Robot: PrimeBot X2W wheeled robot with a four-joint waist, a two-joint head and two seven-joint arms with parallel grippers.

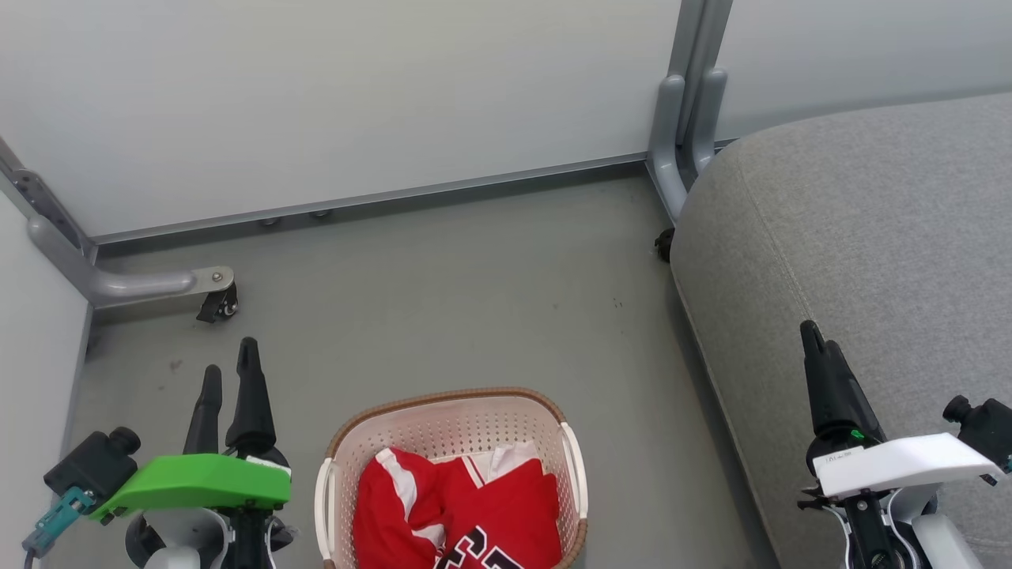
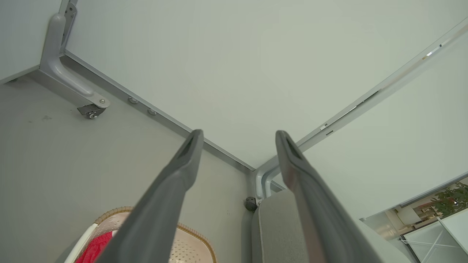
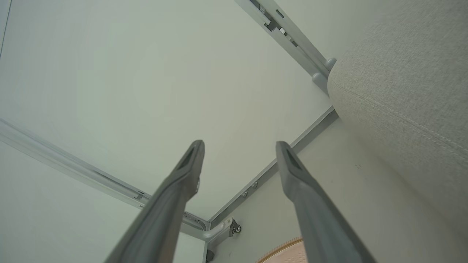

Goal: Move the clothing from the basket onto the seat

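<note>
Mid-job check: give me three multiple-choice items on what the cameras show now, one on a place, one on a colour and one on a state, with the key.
1. Where is the clothing?
A. on the seat
B. in the basket
C. on the floor

2. What colour is the basket's rim?
A. blue
B. black
C. brown

3. How do the left gripper and the right gripper stand?
A. both open
B. both shut
C. left shut on the clothing

Key:
1 B: the red garments lie inside the basket, with none on the visible part of the seat.
2 C: a brown woven-look band runs round its top.
3 A: each wrist view shows the fingers apart with nothing between them.
</note>
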